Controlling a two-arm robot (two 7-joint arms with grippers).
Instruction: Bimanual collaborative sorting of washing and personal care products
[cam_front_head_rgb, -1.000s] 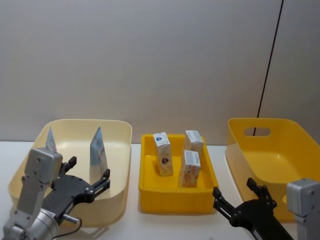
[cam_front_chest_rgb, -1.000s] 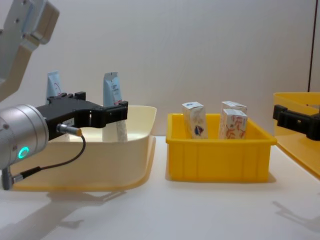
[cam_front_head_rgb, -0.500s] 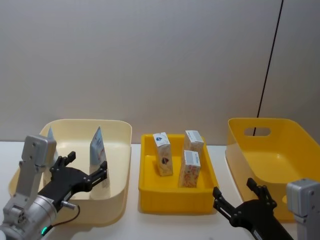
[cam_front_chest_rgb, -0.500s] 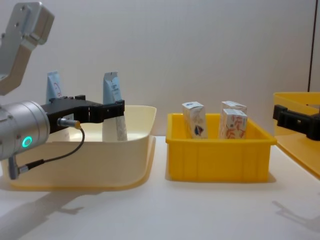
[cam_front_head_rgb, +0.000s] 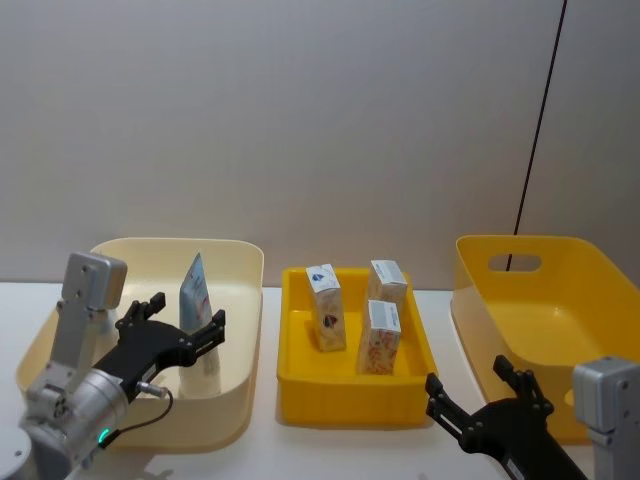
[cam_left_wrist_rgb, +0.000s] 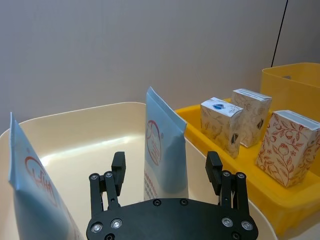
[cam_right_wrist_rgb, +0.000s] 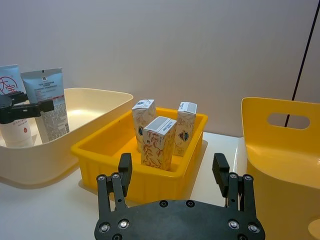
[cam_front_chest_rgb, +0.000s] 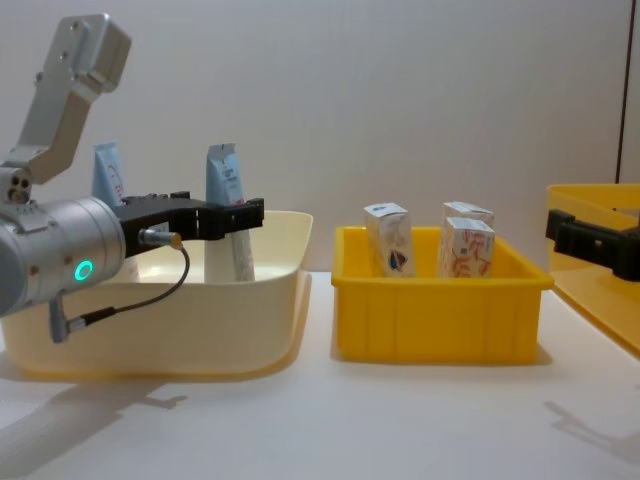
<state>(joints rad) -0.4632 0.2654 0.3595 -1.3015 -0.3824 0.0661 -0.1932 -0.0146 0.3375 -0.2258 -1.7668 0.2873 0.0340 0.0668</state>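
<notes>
Cream bin (cam_front_head_rgb: 238, 280) at the left of the head view holds two pale-blue tubes (cam_left_wrist_rgb: 162, 135) upright, crimped ends up. Yellow tray (cam_front_head_rgb: 345, 405) at centre holds three cartons (cam_front_head_rgb: 327, 306). Left end effector (cam_left_wrist_rgb: 166, 165) hovers level inside the bin, fingers spread and empty. Right end effector (cam_front_head_rgb: 466, 376) hangs at lower right, likewise spread and empty, well apart from the tubes. Nearer tube (cam_front_head_rgb: 194, 288) stands straight ahead of the left one, in line with its gap, long axis vertical. The left arm looks the one to take it.
</notes>
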